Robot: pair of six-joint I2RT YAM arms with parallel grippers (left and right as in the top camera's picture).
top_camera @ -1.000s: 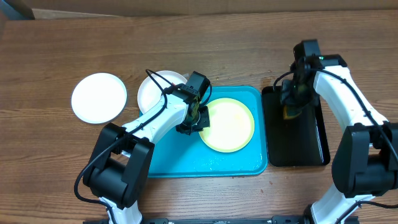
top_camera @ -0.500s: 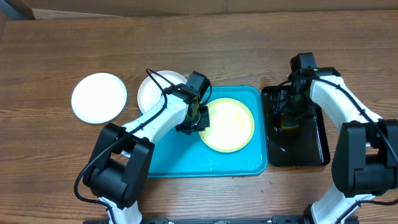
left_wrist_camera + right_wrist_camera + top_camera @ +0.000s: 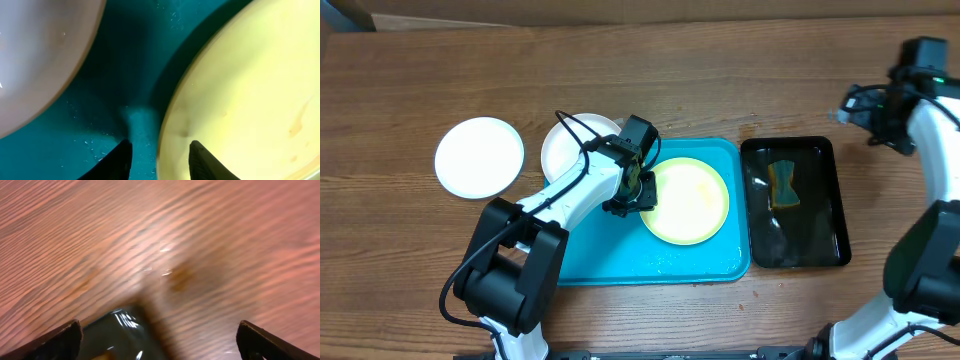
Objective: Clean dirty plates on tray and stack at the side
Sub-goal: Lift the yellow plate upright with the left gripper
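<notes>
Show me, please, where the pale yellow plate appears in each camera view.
Overhead: the pale yellow plate lies centre, on the right part of the turquoise tray.
Left wrist: it fills the right half, rim at the left gripper.
Right wrist: not in it; only wooden table and a black tray corner.
Shared landmark: the turquoise tray, overhead and left wrist.

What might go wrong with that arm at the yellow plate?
The left jaws straddle the yellow plate at its rim, slightly apart; pulling away could snag it and push it into the white plate close by. Faint orange marks show on the yellow one, so it may get stacked dirty; the sponge lies in the black tray.
</notes>
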